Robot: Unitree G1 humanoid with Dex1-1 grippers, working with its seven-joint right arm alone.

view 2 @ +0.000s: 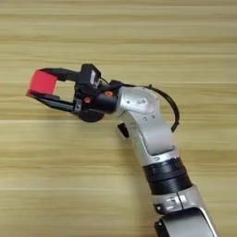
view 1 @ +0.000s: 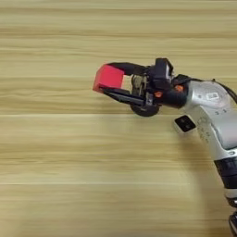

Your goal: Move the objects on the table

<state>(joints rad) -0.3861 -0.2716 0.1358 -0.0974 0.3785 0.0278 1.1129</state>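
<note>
Between the matt black fingers sits a red cube, smooth and evenly matt, perhaps plastic. Behind the fingers, the forearm is glossy silver metal. Beneath them the table is smooth, light-grained wood.

One small red cube, one smaller white cube with a black top, one silver arm, one black two-fingered end effector, one wooden desk
</note>
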